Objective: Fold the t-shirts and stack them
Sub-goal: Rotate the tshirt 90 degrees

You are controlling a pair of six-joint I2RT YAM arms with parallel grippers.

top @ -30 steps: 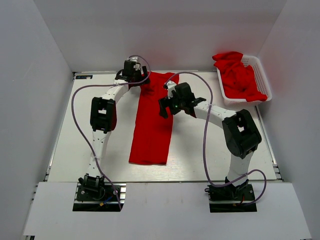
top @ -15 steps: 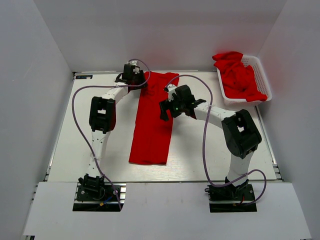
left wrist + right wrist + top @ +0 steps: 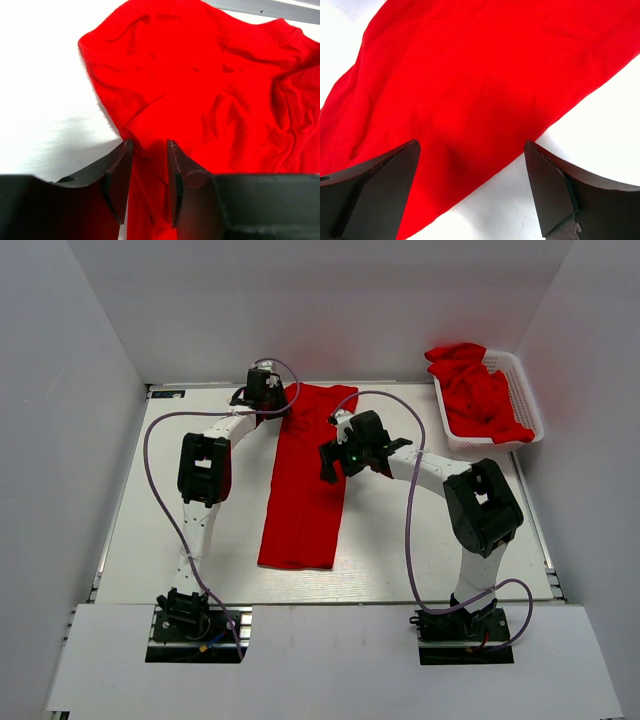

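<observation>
**Q:** What do the pincers show?

**A:** (a) My left gripper (image 3: 149,150): its dark jaws are drawn narrow, with a ridge of red cloth between them. I cannot tell whether they actually pinch it. (b) My right gripper (image 3: 471,147): its jaws are spread wide, released, poised above the cloth and holding nothing.

**Q:** And around them?

**A:** (c) Folded t-shirt (image 3: 300,490), flat on the white table (image 3: 150,510) between my two arms. The left gripper sits at its far-left corner and the right gripper over its right edge. A purple cable (image 3: 408,500) loops from the right wrist down to the base, just right of the shirt. (d) White lattice basket (image 3: 528,390) at far right, well apart, holding the heaped t-shirts (image 3: 475,390).

**Q:** Which way does the shirt lie?

**A:** It is a long strip whose axis runs far to near, leaning slightly left toward me. The far end is broader and rumpled, the near end a straight edge. The cloth is plain, matte and softly creased. The jaws are hard, dark and wedge-shaped.
</observation>
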